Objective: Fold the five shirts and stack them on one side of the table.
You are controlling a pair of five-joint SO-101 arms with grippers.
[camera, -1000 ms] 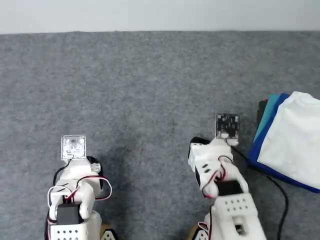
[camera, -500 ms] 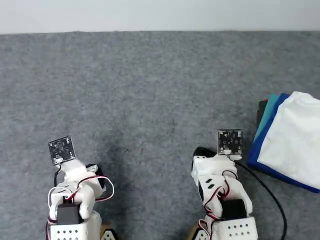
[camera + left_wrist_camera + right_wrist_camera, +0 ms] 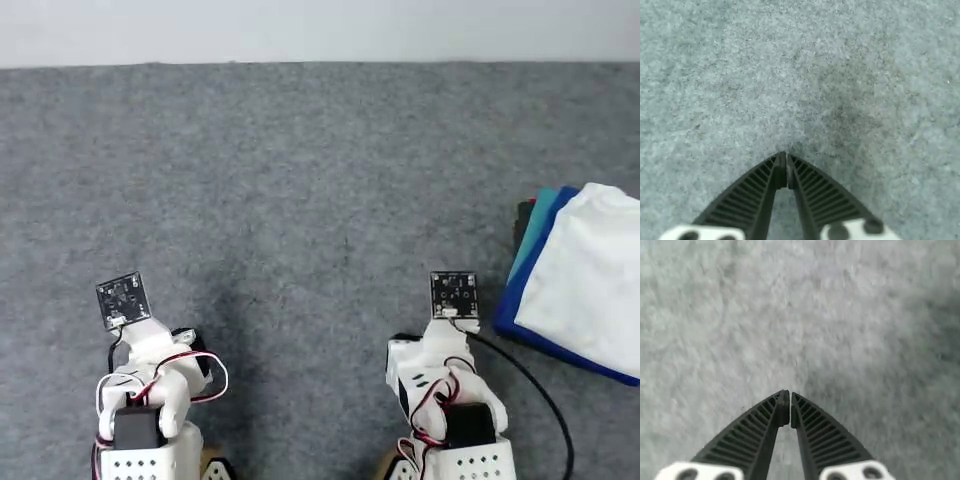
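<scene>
Table [image 3: 320, 160]: covered in grey felt, with a pale wall [image 3: 320, 30] along its far edge.

Shirts [image 3: 575, 300]: one folded stack at the right edge of the table, about midway between the far and near edges and partly past the view's edge.
- White shirt [image 3: 590, 285]: on top, covering most of the stack.
- Blue shirt [image 3: 512, 305]: under the white one, showing as a band along the side that faces the table's middle.
- Teal shirt [image 3: 530, 232]: a narrower strip under the blue.
- Dark shirt [image 3: 524, 215]: a sliver at the stack's far inner corner. How many layers lie beneath, I cannot tell.

Left arm [image 3: 150, 385]: at the near edge, towards the left corner, well apart from the stack.

Left gripper [image 3: 786, 170]: closed, tips touching, nothing between them, over bare felt.

Right arm [image 3: 445, 395]: at the near edge, right of the middle, near the stack but not touching it.

Right gripper [image 3: 786, 407]: closed and empty, with a hairline gap between the tips, over bare felt.

Cable [image 3: 540, 390]: black, curving from the right arm's wrist across the felt to the near edge, passing just beside the blue shirt's near corner.
</scene>
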